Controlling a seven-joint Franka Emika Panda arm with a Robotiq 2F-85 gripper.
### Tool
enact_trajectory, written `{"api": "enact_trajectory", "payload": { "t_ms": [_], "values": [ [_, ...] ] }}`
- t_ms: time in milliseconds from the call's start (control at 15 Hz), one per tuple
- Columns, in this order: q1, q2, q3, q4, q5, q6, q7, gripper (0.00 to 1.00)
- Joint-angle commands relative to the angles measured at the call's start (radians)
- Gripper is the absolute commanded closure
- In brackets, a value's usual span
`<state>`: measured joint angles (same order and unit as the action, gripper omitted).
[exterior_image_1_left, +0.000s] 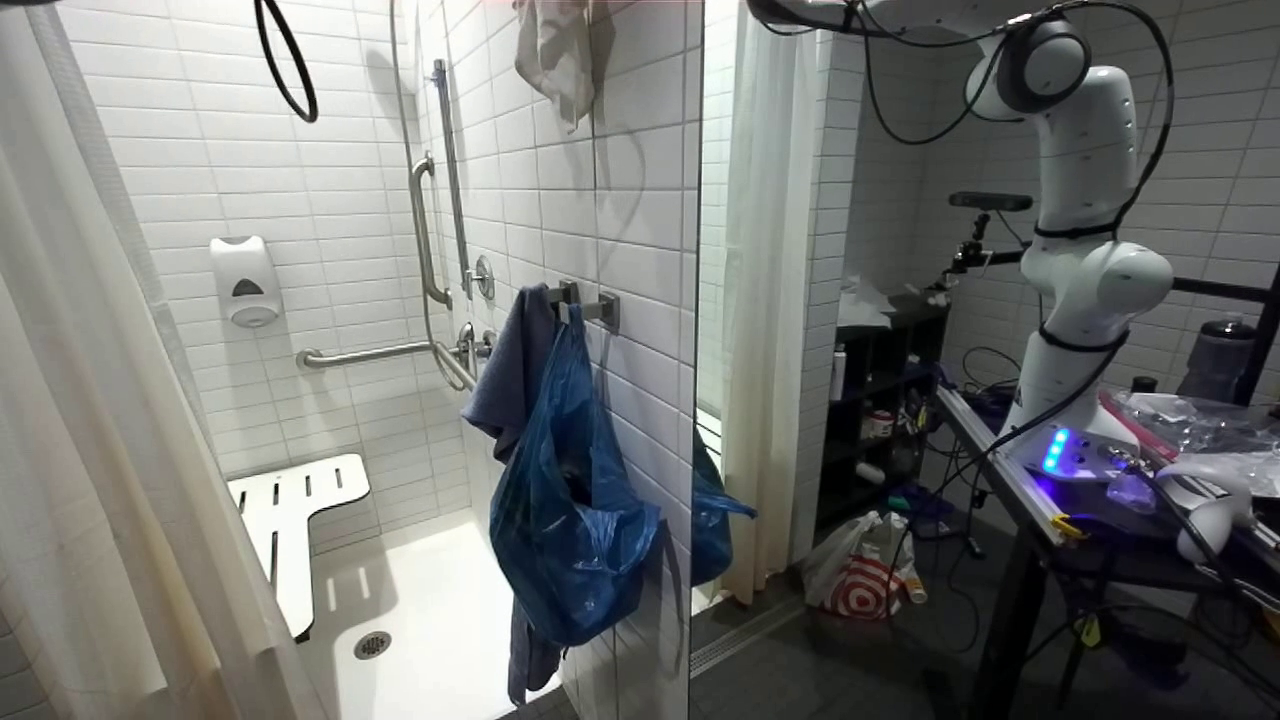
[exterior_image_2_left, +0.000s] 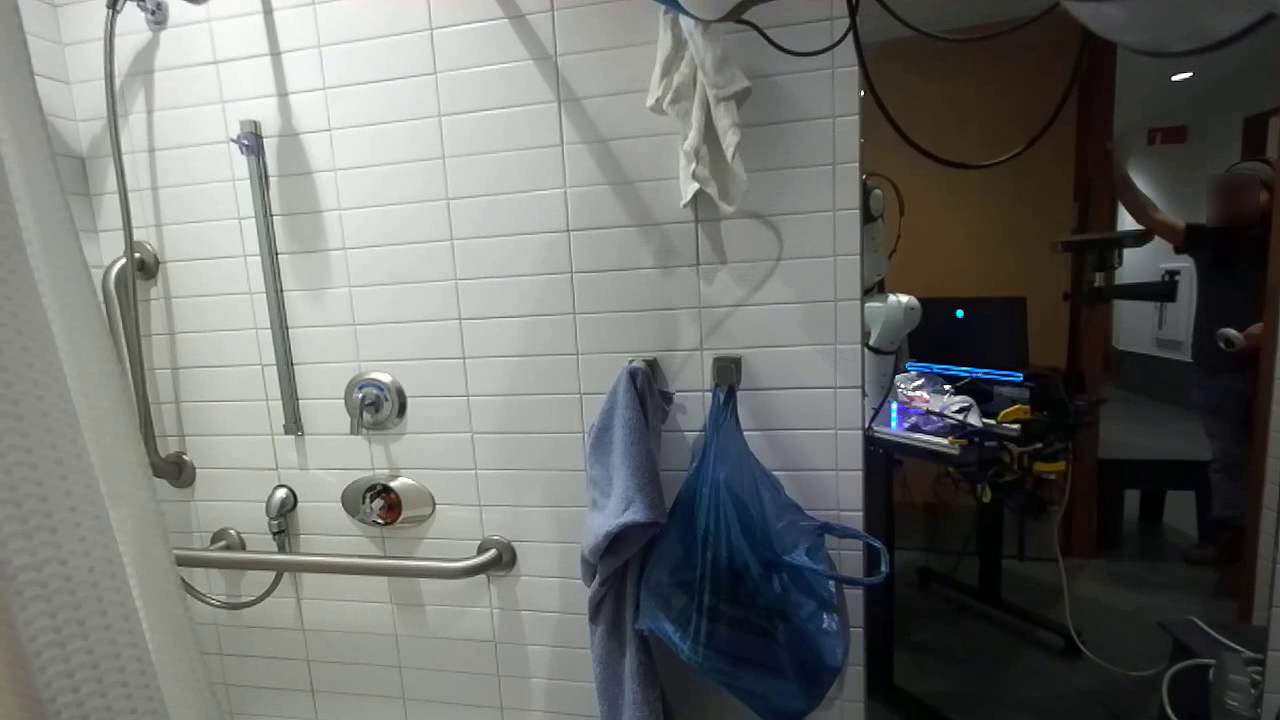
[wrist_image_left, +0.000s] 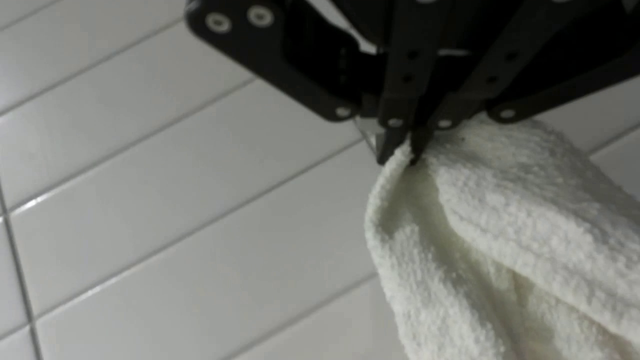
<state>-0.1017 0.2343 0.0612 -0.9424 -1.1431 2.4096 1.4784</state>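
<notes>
Cloth (wrist_image_left: 505, 235) white, fuzzy, hanging in loose folds; claw (wrist_image_left: 401, 152) clenched on its pinched top.

Brt shower (exterior_image_1_left: 350, 285), dim rm (exterior_image_1_left: 850, 665), wrist view blurry

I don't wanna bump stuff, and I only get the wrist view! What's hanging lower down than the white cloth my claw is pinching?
Observer: A blue-gray towel and a blue plastic bag, side by side on wall hooks.
Operator: Uh-oh! Is the cloth touching them?
Observer: No, in both exterior views wall tiles show between the white cloth's lower end and those two.
</notes>
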Motion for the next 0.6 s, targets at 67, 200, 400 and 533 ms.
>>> {"api": "enact_trajectory", "payload": {
  "t_ms": [67, 200, 400, 533],
  "values": [
    [-0.019, -0.024, 0.054, -0.046, 0.258, -0.146, -0.230, 0.99],
    [-0.018, -0.002, 0.058, -0.013, 0.362, -0.255, -0.308, 0.99],
    [-0.012, 0.044, 0.043, 0.046, 0.427, -0.412, -0.350, 0.99],
    [-0.005, 0.072, 0.022, 0.079, 0.393, -0.471, -0.308, 0.99]
  ]
}}
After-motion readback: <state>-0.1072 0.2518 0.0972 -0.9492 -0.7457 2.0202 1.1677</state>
